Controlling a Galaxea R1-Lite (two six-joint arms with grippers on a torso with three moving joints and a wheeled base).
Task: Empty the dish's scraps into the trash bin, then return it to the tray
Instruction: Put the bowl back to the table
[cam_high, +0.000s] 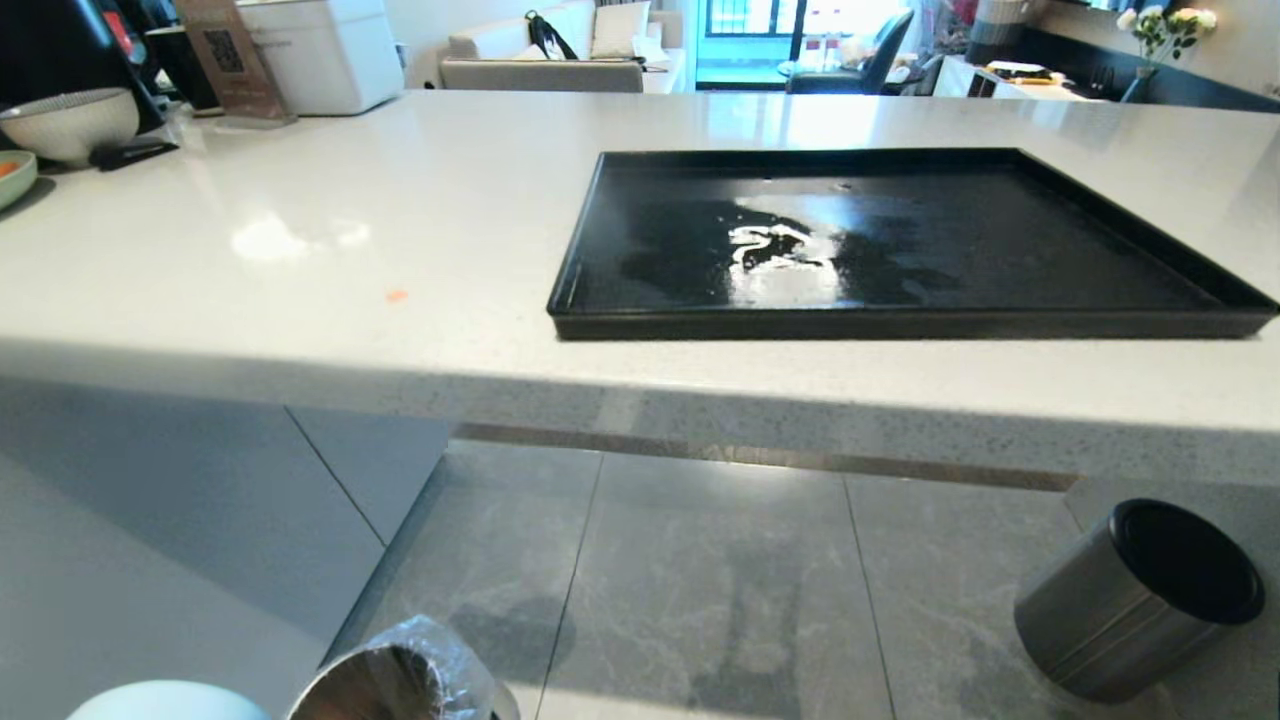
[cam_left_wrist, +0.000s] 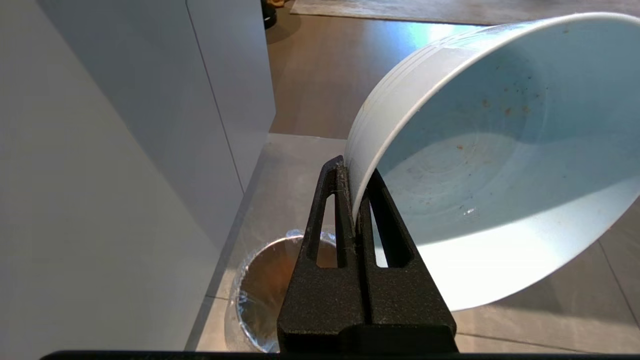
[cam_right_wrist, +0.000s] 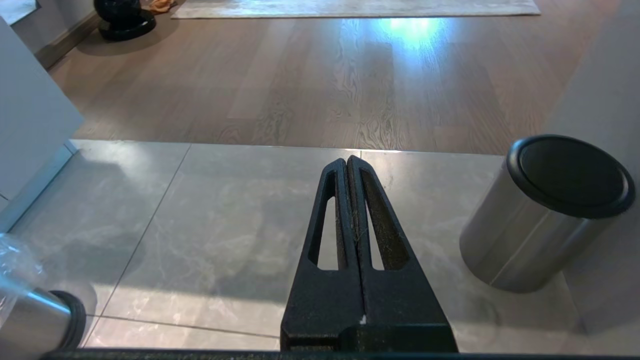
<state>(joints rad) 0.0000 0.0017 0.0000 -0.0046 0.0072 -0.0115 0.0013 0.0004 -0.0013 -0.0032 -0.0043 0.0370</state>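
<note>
The left gripper (cam_left_wrist: 356, 172) pinches the rim of the one pale blue dish (cam_left_wrist: 490, 165), which hangs tilted on its side just beyond the fingertips, only specks left inside. Directly below that gripper stands the single trash bin (cam_left_wrist: 272, 285), its clear liner crinkled over the rim. The head view catches just a sliver of the dish (cam_high: 165, 700) and the bin (cam_high: 400, 680) at its lower edge, but alone shows the one black tray (cam_high: 900, 245), wet-smeared, up on the white counter (cam_high: 350, 240), with a tiny orange scrap (cam_high: 397, 295) left of it. The right gripper (cam_right_wrist: 347, 162) hangs over grey floor tiles, fingers pressed together on nothing; one steel cylinder (cam_right_wrist: 545, 215) with a black top stands near it.
</note>
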